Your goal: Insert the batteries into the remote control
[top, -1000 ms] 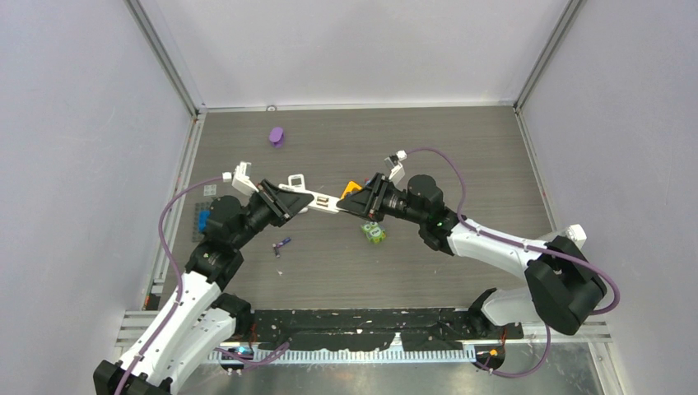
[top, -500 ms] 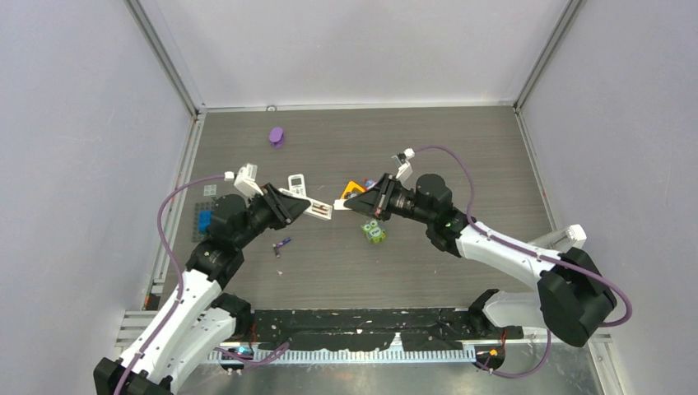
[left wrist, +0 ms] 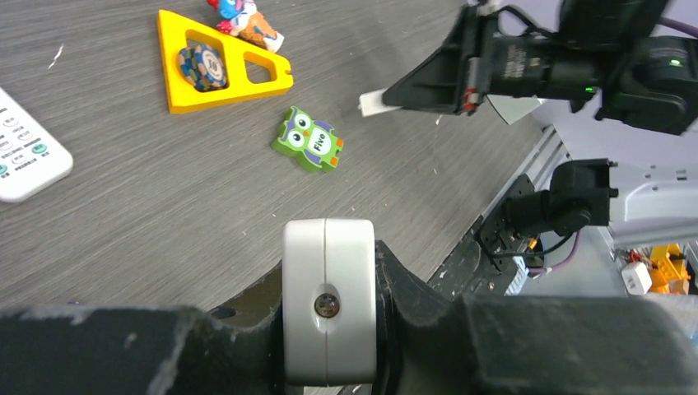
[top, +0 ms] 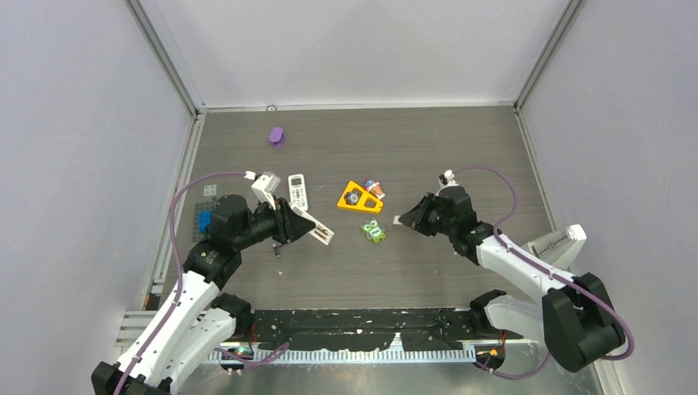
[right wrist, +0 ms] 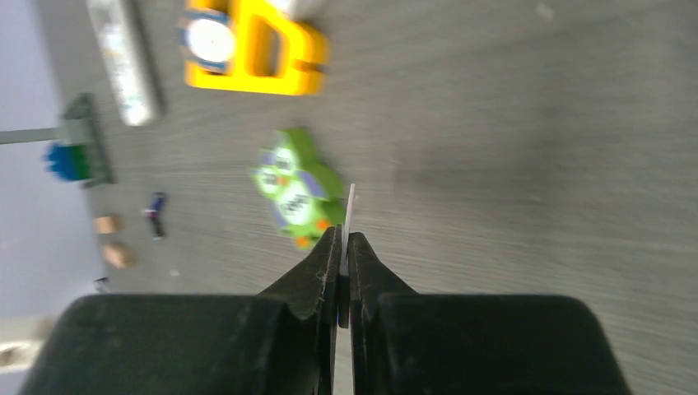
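Grey wood-grain bench (top: 461, 156). Yellow triangle block (top: 367, 203) mid-bench, chip in its hole. Small figurine (top: 374, 188) just beside at 1 o'clock. Green owl block (top: 374, 231) near at 5 o'clock. Purple lump (top: 276, 136) well apart at 11 o'clock.

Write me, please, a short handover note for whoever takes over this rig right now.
Left gripper: shut on the white remote, held above the table.
Right gripper: shut on a thin white plate, probably the remote's battery cover, near the green owl block.
Batteries: one small dark-purple battery lies on the table by the left arm; I cannot make out any others.
Done: neither gripper holds a battery; the compartment's contents cannot be seen.
Left: set the plate down, fetch batteries, load them, close up.
A second remote lies flat on the table.
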Robot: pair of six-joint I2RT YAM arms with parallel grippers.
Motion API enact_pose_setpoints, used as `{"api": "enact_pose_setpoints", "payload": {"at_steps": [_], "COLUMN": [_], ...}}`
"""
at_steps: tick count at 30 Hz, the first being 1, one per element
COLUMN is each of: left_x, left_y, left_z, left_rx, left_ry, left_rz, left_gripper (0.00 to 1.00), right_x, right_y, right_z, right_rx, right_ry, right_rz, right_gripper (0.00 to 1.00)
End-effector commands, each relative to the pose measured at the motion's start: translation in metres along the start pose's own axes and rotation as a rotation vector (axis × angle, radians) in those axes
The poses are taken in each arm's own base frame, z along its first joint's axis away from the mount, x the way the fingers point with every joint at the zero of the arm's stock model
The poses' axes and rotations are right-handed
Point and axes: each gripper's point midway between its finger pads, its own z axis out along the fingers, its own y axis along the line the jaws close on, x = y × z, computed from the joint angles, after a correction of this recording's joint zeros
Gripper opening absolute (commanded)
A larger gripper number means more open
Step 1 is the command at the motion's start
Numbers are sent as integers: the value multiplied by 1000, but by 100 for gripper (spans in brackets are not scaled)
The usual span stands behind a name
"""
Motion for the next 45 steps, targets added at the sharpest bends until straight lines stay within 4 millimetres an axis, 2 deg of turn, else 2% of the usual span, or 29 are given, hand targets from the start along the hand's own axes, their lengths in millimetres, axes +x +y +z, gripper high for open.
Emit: {"api": "enact_pose_setpoints", "payload": {"at_steps": [1, 2, 4, 5, 6, 7, 9, 12, 14, 16, 18, 19, 20, 21, 22, 23, 25, 27, 28, 30, 31, 34, 35, 36, 37, 38, 39, 43, 45], "left_x": [-21, -22, -21, -20, -19, -18, -18, -17, -16, -15, -14, -13, -12, -11, -10, -10, -10, -10, -10, -9, -8, -5, -5, -5, -6, -6, -6, -6, -7], "left_y": [-27, -27, -27, -26, -25, -25, -27, -28, -31, -36, -45, -52, -58, -65, -69, -73, -80, -85, -86, -90, -92, -101, -102, -103, -105, -107, -109, -113, -114], "left_z": [-11, -10, -10, -10, -9, -9, -8, -7, -7, -8, -11, -13, -15, -19, -21, -23, -28, -32, -33, -37, -39, -47, -48, -49, -51, -52, -54, -58, -59], "left_rx": [101, 99, 101, 96, 92, 93, 104, 107, 124, 155, 206, 242, 278, 313, 335, 354, 386, 411, 416, 435, 447, 493, 498, 502, 508, 520, 529, 546, 548], "left_ry": [-45, -45, -37, -28, -18, -10, 1, 10, 16, 29, 44, 53, 63, 71, 77, 80, 80, 83, 82, 82, 83, 88, 85, 81, 74, 74, 71, 53, 41], "left_rz": [106, 103, 106, 103, 97, 93, 86, 75, 75, 79, 90, 98, 107, 117, 124, 132, 145, 153, 155, 162, 165, 178, 178, 179, 182, 180, 180, 188, 192], "left_gripper": [0, 0, 0, 0, 0, 0, 0, 0, 0, 0, 0, 0, 0, 0, 0, 0, 0, 0, 0, 0, 0, 0, 0, 0, 0, 0, 0, 0, 0], "right_x": [11, 14, 10, 8, 7, 5, -4, -20, -30, -35, -32, -23, -21, -10, -3, 12, 28, 42, 47, 64, 66, 90, 92, 106, 107, 119, 122, 133, 137], "right_y": [-49, -57, -77, -81, -88, -89, -86, -74, -53, -16, 32, 63, 84, 118, 135, 160, 192, 210, 212, 227, 232, 240, 246, 245, 251, 247, 250, 251, 252], "right_z": [4, 4, 2, 1, -2, -3, -10, -22, -31, -38, -48, -55, -62, -76, -84, -97, -116, -122, -118, -127, -129, -130, -133, -133, -135, -132, -129, -119, -116], "right_rx": [177, 214, 304, 327, 367, 379, 387, 373, 293, 141, -62, -209, -292, -434, -505, -608, -745, -820, -831, -925, -946, -1002, -1025, -1042, -1061, -1052, -1052, -1031, -1029], "right_ry": [28, 31, -6, -17, -21, -26, -52, -100, -127, -131, -103, -71, -67, -43, -42, -23, -26, 0, 24, 77, 77, 149, 150, 206, 204, 258, 268, 328, 347], "right_rz": [-24, -20, -28, -34, -44, -56, -79, -131, -178, -231, -303, -365, -415, -479, -544, -607, -707, -756, -771, -807, -818, -894, -923, -939, -968, -981, -1001, -1009, -1001], "right_gripper": [16, 19, 33, 45, 50, 59, 70, 79, 80, 81, 81, 81, 81, 82, 82, 83, 86, 87, 87, 88, 88, 89, 89, 88, 88, 88, 88, 80, 69]}}
